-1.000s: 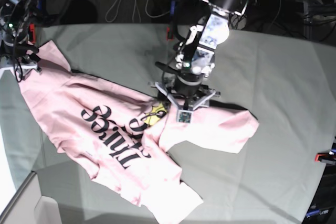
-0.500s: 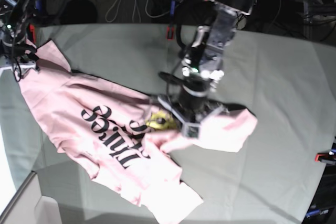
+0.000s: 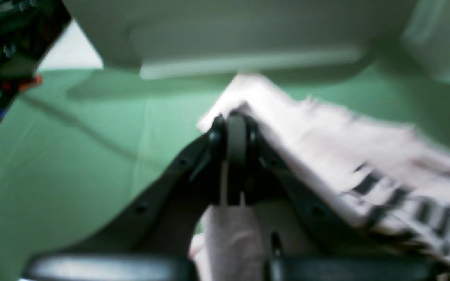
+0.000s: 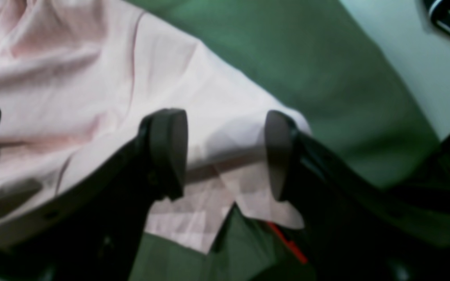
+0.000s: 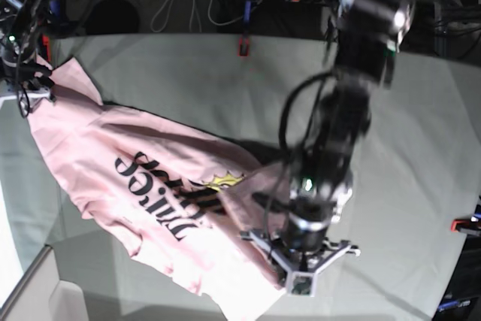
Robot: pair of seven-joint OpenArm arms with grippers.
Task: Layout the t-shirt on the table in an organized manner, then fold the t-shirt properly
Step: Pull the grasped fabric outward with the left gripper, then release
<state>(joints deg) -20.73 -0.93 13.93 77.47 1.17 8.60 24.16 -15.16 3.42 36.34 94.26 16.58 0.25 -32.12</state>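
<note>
t-shirt [image 5: 150, 186]: pale pink, lying rumpled across the left half of the table [image 5: 421, 125], black lettering and a small yellow mark [image 5: 223, 180] facing up

left gripper [image 3: 234, 156]: jaws squeezing tight on a pinch of pink fabric, hanging over the shirt's near edge with the cloth tenting up to it, a bit blurry

right gripper [image 4: 225, 156]: jaws standing wide apart, gripping nothing, hovering over a sleeve corner at the table's far left corner

table: grey-green cloth, a red clamp [image 5: 243, 46] sitting at the far edge
</note>
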